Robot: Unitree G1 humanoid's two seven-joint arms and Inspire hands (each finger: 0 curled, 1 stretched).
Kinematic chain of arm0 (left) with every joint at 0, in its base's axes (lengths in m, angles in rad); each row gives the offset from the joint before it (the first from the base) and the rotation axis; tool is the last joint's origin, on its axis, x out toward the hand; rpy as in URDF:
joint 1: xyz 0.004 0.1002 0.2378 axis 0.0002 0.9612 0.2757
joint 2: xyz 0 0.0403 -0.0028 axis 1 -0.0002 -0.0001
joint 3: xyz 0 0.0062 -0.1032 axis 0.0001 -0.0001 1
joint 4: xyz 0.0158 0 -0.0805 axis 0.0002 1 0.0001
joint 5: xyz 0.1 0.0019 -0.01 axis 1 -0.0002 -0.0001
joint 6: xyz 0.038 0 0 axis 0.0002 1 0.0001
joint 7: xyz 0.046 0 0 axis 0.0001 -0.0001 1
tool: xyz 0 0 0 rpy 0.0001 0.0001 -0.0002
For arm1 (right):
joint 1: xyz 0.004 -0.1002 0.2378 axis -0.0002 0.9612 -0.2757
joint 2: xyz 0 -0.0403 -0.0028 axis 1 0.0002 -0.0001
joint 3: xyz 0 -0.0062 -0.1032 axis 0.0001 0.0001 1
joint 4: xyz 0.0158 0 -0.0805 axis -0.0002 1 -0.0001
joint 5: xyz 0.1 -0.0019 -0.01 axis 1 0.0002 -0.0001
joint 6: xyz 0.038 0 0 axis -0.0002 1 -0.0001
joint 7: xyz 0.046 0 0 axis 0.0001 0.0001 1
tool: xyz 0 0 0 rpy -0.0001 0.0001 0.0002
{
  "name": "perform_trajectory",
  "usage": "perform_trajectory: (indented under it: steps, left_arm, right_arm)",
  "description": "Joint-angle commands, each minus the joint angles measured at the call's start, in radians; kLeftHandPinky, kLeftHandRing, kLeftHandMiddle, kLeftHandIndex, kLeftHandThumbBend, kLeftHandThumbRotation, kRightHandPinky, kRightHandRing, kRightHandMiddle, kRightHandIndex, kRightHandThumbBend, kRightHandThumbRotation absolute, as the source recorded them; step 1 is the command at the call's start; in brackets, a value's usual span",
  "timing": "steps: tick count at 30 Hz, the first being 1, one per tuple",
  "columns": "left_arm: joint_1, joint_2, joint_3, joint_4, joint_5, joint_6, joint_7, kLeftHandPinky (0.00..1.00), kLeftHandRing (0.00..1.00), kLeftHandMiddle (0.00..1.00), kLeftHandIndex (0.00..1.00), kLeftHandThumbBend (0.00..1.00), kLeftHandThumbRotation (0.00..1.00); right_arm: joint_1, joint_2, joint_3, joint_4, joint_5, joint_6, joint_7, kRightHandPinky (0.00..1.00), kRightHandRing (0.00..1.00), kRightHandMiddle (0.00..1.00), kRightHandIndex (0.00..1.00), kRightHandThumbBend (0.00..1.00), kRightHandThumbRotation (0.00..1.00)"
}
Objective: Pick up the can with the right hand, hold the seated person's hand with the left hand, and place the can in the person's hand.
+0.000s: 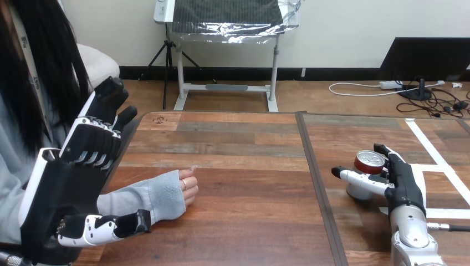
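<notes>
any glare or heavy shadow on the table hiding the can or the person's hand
Head view: even light, no glare on the table; only a soft shadow beside the person's hand; the can has a mild sheen on its top rim, and what hides part of it is the right robot hand, not shadow.

The one camera sits high above the near edge of the table (244, 144), looking forward and down across it, quite close.

Left hand (83, 160) raised, fingers straight, thumb out; right hand (402, 183) low and forward.
</notes>
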Motion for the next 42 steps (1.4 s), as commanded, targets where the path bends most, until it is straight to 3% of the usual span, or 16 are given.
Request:
perform_trajectory:
  steps: [1,19,31,42]
  left_arm:
    - [-0.040,0.007,0.008,-0.012,-0.017,0.003,-0.001,0.95,1.00,1.00,0.96,1.00,0.33]
    - [-0.039,0.002,0.008,-0.022,-0.010,-0.004,0.007,0.94,1.00,1.00,0.96,1.00,0.33]
    - [-0.030,-0.004,0.007,-0.034,-0.018,0.006,0.012,0.94,1.00,1.00,0.95,1.00,0.33]
    - [-0.033,-0.008,0.011,-0.025,0.017,-0.027,0.032,0.92,1.00,1.00,0.96,1.00,0.35]
  right_arm:
    - [-0.006,0.008,-0.005,-0.011,0.006,-0.012,-0.020,0.68,0.75,0.80,0.82,0.90,0.00]
    - [-0.015,0.009,0.028,-0.016,-0.032,-0.009,-0.114,0.50,0.57,0.63,0.65,0.84,0.00]
    - [-0.023,0.020,0.003,-0.023,0.000,-0.016,-0.101,0.43,0.50,0.58,0.59,0.79,0.00]
    - [-0.030,0.021,0.004,-0.029,0.012,-0.022,-0.101,0.40,0.47,0.55,0.58,0.75,0.00]
